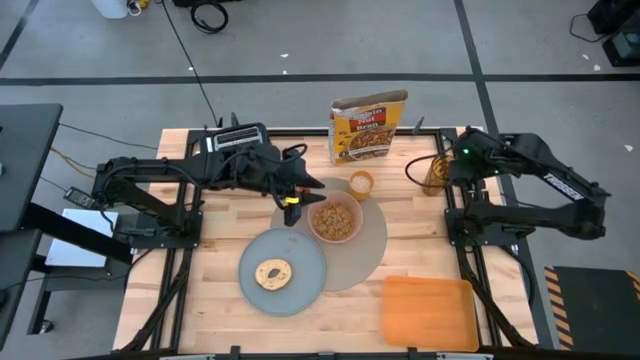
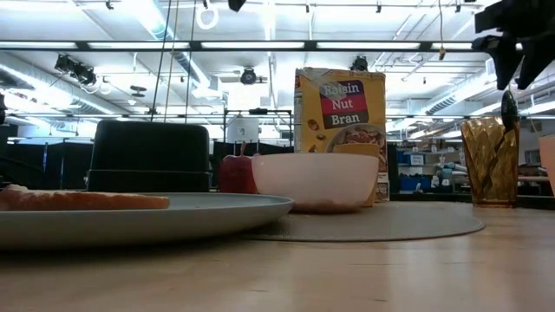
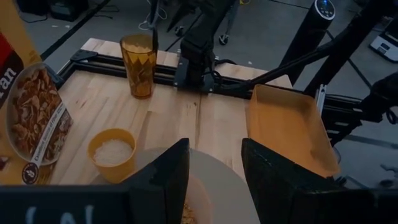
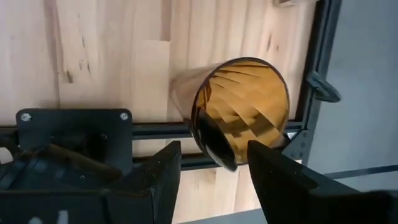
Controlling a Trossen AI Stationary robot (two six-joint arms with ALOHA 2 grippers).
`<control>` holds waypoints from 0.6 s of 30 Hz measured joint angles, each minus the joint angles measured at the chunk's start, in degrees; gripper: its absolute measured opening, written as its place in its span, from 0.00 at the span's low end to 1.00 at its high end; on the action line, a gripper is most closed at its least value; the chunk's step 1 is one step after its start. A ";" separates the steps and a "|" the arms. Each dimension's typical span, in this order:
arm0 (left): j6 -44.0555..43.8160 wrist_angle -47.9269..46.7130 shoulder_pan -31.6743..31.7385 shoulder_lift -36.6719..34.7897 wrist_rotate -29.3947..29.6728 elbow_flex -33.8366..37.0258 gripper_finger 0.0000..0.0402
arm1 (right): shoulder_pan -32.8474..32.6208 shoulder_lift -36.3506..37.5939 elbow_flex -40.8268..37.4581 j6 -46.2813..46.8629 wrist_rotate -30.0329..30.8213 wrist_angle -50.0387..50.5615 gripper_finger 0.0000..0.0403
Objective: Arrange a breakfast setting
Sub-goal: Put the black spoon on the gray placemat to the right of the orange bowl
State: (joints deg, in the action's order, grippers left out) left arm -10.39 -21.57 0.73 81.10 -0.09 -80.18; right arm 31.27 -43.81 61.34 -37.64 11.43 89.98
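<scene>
"Raisin Nut Bran" is read on the cereal box in the low view. Only the letters "an" are caught in the left wrist view, and the print is blurred but readable from above.

The right gripper is still open above the metal spoon, closing toward it. The spoon stands bowl-end up in the ribbed amber glass, directly below the fingers. In the low view the spoon's bowl is seen just above the glass rim. In the left wrist view only a thin dark handle is seen running down into the glass.

The left gripper is held with its fingers spread and nothing between them. It hovers over the rim of the translucent pink bowl, which stands on the large round taupe mat. Flakes in the bowl are shown by the high view and the left wrist view.

Just ahead of this gripper, the small orange cup is seen with something white inside. The red apple is shown only in the low view, just beside the bowl. From above it is hidden under the left arm.

Farther out, the grey plate overlaps the mat's edge and carries the bagel. The black toaster is found behind the left arm. The flat orange rectangular board lies well apart from both grippers, at the table's near right corner.
</scene>
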 joint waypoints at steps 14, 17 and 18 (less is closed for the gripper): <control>0.34 0.29 -0.33 0.00 -0.01 0.00 0.38 | 0.00 -3.05 -5.16 0.21 0.95 0.05 0.34; 0.37 0.36 -0.32 0.00 0.02 0.00 0.38 | 0.00 -3.06 -5.16 0.33 0.95 0.03 0.29; 0.37 0.43 -0.32 0.00 0.02 0.00 0.38 | 0.00 -3.06 -5.16 0.34 0.94 0.04 0.27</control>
State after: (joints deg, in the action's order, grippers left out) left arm -10.01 -21.14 0.40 81.10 -0.08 -80.18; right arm 31.27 -46.87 56.18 -37.30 12.36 90.02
